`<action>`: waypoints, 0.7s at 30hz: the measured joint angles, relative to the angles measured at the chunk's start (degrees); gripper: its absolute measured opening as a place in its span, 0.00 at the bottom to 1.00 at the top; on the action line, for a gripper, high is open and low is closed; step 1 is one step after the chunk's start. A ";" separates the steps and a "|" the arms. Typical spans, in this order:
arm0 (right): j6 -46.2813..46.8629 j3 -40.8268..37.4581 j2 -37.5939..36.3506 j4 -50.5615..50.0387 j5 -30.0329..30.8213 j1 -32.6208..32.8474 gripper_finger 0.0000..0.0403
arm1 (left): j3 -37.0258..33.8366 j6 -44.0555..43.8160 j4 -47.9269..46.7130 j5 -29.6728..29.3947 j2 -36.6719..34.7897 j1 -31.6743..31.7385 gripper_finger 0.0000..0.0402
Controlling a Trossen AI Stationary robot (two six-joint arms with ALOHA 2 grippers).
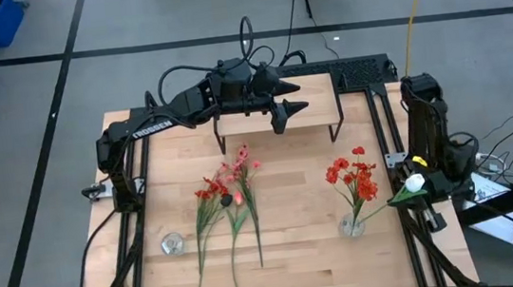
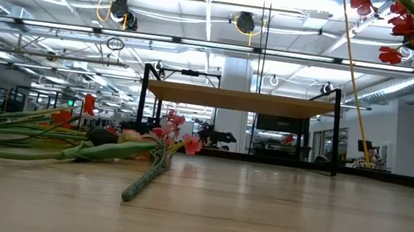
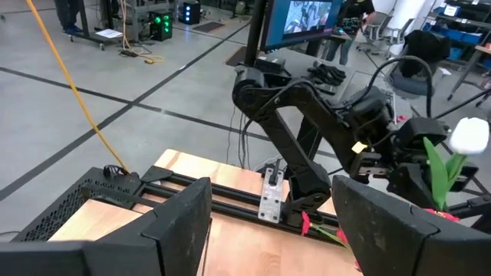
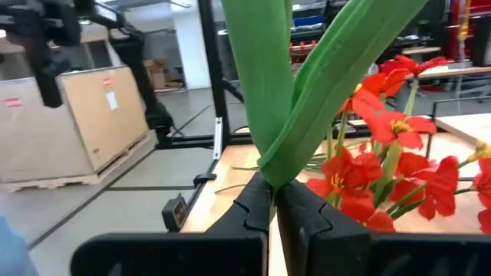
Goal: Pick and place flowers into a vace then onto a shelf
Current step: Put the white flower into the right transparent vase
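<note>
High view first: the right gripper [image 1: 412, 187] sits at the counter's right edge with its fingers pressed together on the green stalk of a white-budded artificial flower [image 1: 414, 183], the bud showing just beside the wrist. Right wrist view backs that up — broad green leaves [image 4: 307, 84] rise straight out of the closed fingers. Just inboard stands a small clear glass vase [image 1: 352, 225] already carrying a bunch of red-blossomed artificial stems [image 1: 355, 176].

Over at the back, the left gripper [image 1: 288, 100] hangs above the low light-wood shelf on thin black legs [image 1: 277, 115], fingers spread and empty.

Mid-counter, a loose bundle of long thin green stems with pink and red blossoms [image 1: 229, 199] lies flat on the light wooden counter [image 1: 297, 254]; a second small clear glass vase [image 1: 172, 243] stands to its left, apparently empty, though that's hard to tell from above.

These stems look light and bendy, blossom ends heavier, so they'll droop and swing if taken near the tip. Best hold is probably low to mid stalk, clear of the soft petals. The glass vases look tippy and slick; a stem poked in off-centre could nudge one over.
</note>
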 joint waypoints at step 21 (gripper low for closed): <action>3.50 -9.14 -9.06 0.07 -0.02 3.86 0.00 | 0.00 0.00 -0.01 0.00 0.00 0.00 0.68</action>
